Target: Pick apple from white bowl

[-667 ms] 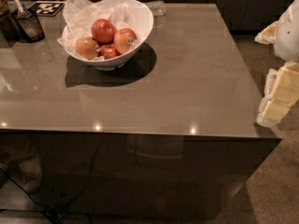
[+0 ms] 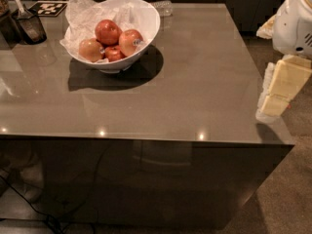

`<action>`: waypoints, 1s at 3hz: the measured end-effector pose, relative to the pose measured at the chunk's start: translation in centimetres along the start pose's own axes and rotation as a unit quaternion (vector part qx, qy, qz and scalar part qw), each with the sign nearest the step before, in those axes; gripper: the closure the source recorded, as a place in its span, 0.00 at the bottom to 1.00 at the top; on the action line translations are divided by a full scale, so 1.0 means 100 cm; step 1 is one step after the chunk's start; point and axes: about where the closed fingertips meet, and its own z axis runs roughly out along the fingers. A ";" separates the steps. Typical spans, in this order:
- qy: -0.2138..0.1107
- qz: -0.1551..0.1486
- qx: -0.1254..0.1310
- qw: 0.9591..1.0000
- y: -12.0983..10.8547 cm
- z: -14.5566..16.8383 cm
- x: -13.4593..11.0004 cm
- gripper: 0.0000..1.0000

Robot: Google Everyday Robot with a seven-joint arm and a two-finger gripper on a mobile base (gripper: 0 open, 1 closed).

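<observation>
The white bowl [image 2: 146, 21], lined with crumpled white paper, stands at the back left of the grey table [image 2: 195, 82]. It holds several apples. The apple [image 2: 129, 41], red-orange with a pale sticker on its side, lies at the right of the pile. A deeper red apple [image 2: 107, 31] lies behind it, a small dark red one [image 2: 114, 53] in front, and a paler one [image 2: 90, 49] at the left. My gripper [image 2: 282, 89], pale yellow under a white arm [image 2: 292, 26], hangs off the table's right edge, far from the bowl.
A dark cup with a utensil [image 2: 28, 26] stands at the far left. A black-and-white marker tag [image 2: 48, 8] and a clear plastic item [image 2: 163, 6] lie at the back edge. Brown carpet [image 2: 292, 189] lies to the right of the table.
My gripper and arm have shifted slightly left, toward the table's right edge. The bowl and apples have not moved.
</observation>
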 end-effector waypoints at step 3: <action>-0.008 -0.008 -0.001 1.000 -0.067 0.026 -0.095 0.00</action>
